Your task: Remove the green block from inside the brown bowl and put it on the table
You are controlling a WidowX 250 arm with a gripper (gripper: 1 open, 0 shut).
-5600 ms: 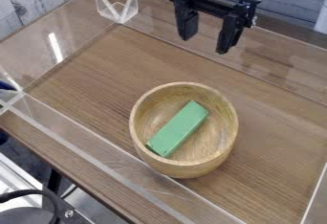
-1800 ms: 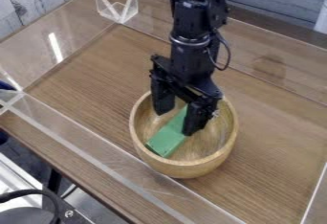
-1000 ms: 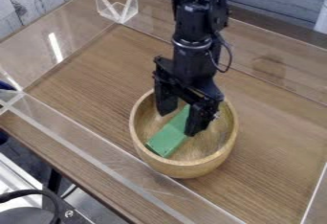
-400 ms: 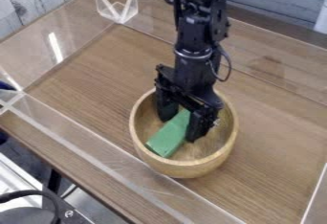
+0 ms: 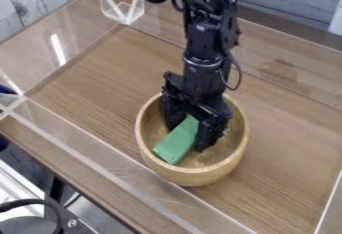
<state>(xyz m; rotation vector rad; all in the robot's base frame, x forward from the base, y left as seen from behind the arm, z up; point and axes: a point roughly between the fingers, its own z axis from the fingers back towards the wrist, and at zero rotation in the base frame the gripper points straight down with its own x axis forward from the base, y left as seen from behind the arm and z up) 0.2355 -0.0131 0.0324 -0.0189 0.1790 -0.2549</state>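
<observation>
inside the brown bowl: green block lies flat, unlifted | gripper points down, fingers spread wide astride block's far end | step: reaching to grasp | next: close on block, lift clear, set on table

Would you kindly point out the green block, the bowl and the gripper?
Green block [image 5: 175,143], camera view, its exposed lower end.
Bowl [image 5: 201,175], camera view, near outer wall.
Gripper [image 5: 194,128], camera view, midway between its fingers.
</observation>
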